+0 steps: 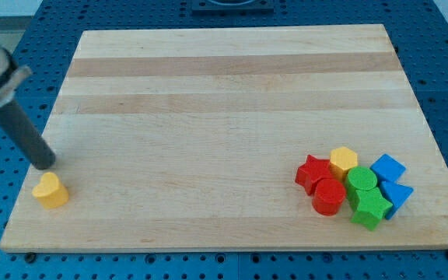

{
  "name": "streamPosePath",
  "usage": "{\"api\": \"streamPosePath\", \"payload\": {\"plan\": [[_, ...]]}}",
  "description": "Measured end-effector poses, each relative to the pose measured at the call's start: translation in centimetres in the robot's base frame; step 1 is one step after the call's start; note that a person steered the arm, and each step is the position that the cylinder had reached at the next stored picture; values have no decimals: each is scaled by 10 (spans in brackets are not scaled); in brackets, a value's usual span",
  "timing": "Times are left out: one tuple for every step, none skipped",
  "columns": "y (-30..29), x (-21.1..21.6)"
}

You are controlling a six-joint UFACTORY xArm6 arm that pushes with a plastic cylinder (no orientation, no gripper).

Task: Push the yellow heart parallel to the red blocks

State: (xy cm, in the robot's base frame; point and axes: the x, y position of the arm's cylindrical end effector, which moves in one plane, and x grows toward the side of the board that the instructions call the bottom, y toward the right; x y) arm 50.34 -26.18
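A yellow heart (50, 190) lies near the board's bottom left corner. My tip (47, 165) stands just above it in the view, a small gap away, slightly to its left. At the bottom right, a red star (312, 173) and a red cylinder (329, 197) sit at the left side of a tight cluster of blocks. The heart lies far to the left of them, at about the same height in the view as the red cylinder.
The cluster also holds a yellow hexagon (344, 162), a green cylinder (361, 180), a green star (369, 208), a blue cube (387, 167) and a blue triangle (397, 194). The wooden board (232, 93) lies on a blue perforated table.
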Motion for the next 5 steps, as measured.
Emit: {"api": "streamPosePath", "payload": {"plan": [[41, 4], [2, -13], [-41, -20], [-43, -5], [-32, 30]]}}
